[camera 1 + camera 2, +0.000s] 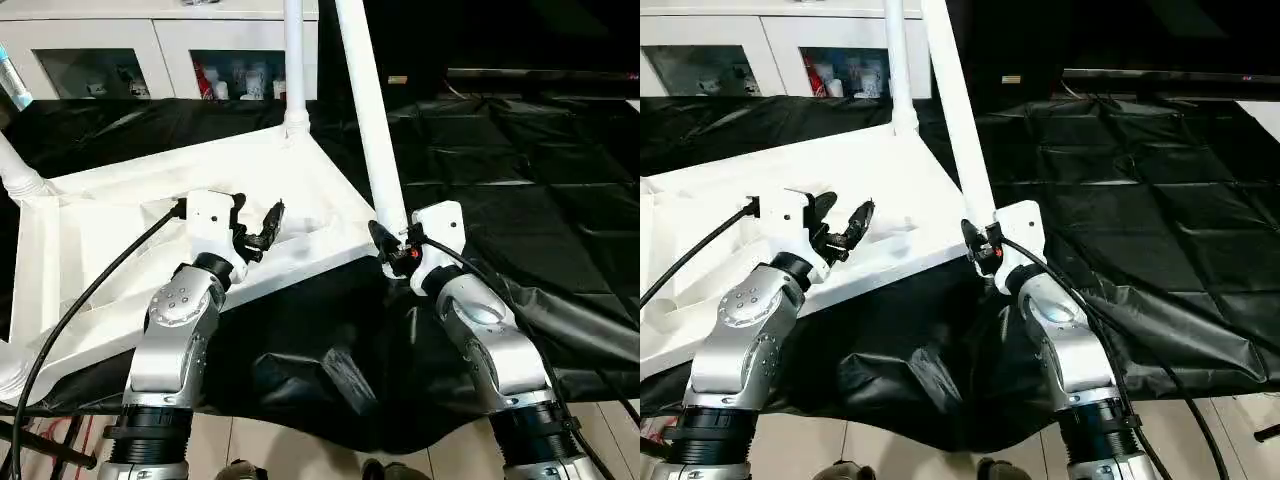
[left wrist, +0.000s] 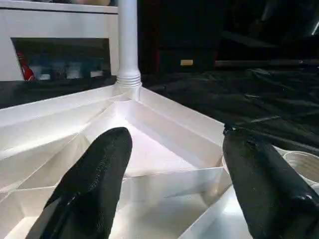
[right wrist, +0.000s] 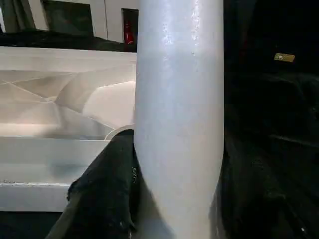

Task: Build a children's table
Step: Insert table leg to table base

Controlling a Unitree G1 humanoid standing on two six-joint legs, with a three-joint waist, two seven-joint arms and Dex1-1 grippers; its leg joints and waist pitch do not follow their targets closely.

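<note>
Right claw (image 1: 392, 243): clamped on a leg (image 1: 370, 120), long axis leaning toward 11 o'clock.
Left claw (image 1: 262, 226): wide, empty, above the top (image 1: 120, 215).
Corner socket (image 2: 304, 164): beside the leg's foot.

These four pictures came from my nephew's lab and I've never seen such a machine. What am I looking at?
A two-armed humanoid robot is putting together a children's table. Two pictures come from cameras on its head, looking down over its silver forearms; two come from its wrists. The white table top lies upside down on black sheeting, ribs showing, with three legs already standing in their corners. The right tool is shut on another leg at the near corner. The left tool hangs open over the ribs.
</note>
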